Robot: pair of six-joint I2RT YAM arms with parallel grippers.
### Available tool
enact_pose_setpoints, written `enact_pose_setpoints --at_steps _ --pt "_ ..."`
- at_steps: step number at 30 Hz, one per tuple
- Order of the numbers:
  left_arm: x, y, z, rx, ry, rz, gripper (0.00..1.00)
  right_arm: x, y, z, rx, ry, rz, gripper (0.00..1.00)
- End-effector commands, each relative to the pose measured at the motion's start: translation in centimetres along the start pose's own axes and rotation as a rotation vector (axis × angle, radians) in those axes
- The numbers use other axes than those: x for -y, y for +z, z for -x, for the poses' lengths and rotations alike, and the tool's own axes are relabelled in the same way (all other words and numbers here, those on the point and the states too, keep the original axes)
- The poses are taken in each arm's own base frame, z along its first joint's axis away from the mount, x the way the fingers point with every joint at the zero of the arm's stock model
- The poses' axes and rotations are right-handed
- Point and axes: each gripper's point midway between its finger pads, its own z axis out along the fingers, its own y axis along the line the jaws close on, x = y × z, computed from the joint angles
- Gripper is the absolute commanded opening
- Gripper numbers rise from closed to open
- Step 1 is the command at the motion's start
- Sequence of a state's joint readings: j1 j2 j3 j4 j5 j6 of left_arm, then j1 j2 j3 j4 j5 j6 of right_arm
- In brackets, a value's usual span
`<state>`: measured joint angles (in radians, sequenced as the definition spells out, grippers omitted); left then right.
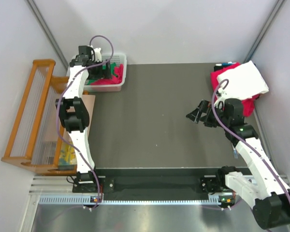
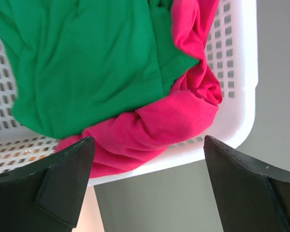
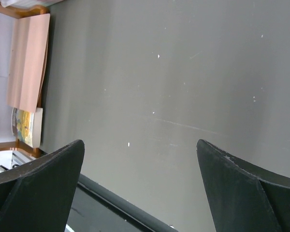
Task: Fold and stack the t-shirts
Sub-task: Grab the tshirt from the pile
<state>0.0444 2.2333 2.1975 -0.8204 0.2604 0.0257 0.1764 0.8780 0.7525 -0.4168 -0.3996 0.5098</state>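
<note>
The left fingers (image 2: 63,183) are spread wide with nothing between them. They hang just above the near corner of the white lattice basket (image 2: 241,72). A crumpled crimson-pink t-shirt (image 2: 159,125) lies there against the rim, and a green t-shirt (image 2: 87,63) is bunched over it. Neither shirt is folded, and both are inside the basket.

The right fingers (image 3: 34,179) are also fully apart and empty, held over bare dark tabletop (image 3: 183,72) well away from any cloth.

At the far right corner of the tabletop, the top view shows a folded white t-shirt (image 1: 244,79) lying on another crimson shirt (image 1: 220,77), so a stack is begun.

I judge the task roughly half done. The two basket shirts have to be lifted out, spread, folded and added to that pile. The left arm looks placed to take the pink one first.
</note>
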Motion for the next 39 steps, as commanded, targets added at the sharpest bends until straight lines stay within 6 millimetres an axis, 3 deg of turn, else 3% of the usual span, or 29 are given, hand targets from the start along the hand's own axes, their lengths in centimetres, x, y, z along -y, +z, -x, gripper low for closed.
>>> enact_pose_setpoints --at_steps 1,8,10,11,17,19,20,25,26,28,33,35,39 --pt "1.5 -0.6 -0.5 0.003 0.050 0.007 0.98 -0.9 0.4 0.5 0.019 -0.012 0.025 1.00" --pt "1.5 -0.3 -1.2 -0.004 0.067 0.013 0.86 -1.6 0.6 1.0 0.025 -0.018 0.038 1.00" --pt "1.4 -0.1 -1.3 -0.006 0.064 0.016 0.78 -1.7 0.6 0.9 0.023 -0.022 0.042 1.00" --pt "1.5 -0.1 -1.3 -0.009 0.063 0.008 0.64 -1.6 0.7 0.8 0.019 -0.021 0.038 1.00" --pt "2.1 -1.0 -1.1 0.002 0.068 -0.008 0.12 -1.6 0.8 0.3 0.014 -0.021 0.041 0.88" --pt "2.2 -1.4 -1.1 0.003 0.073 -0.009 0.04 -1.7 0.8 0.2 0.010 -0.023 0.047 0.85" --pt "2.3 -1.8 -1.0 0.011 0.075 -0.009 0.00 -1.7 0.8 0.3 0.011 -0.024 0.047 0.84" --pt "3.1 -4.0 0.3 0.050 0.085 -0.023 0.00 -1.9 1.1 0.1 0.006 -0.028 0.055 0.84" --pt "4.9 -5.2 1.8 0.092 0.111 -0.046 0.00 -1.8 1.1 0.0 0.004 -0.026 0.054 0.83" --pt "5.9 -7.3 3.6 0.142 0.114 -0.066 0.00 -1.9 1.4 -0.3 -0.003 -0.031 0.059 0.83" --pt "9.2 -16.1 9.5 0.354 0.155 -0.121 0.00 -1.8 1.8 -0.8 -0.015 -0.036 0.060 0.83" --pt "10.5 -19.6 10.6 0.426 0.168 -0.147 0.00 -1.6 1.9 -1.1 -0.019 -0.039 0.054 0.83" --pt "12.5 -24.5 11.4 0.518 0.200 -0.187 0.04 -1.2 2.0 -1.7 -0.029 -0.042 0.047 0.83"
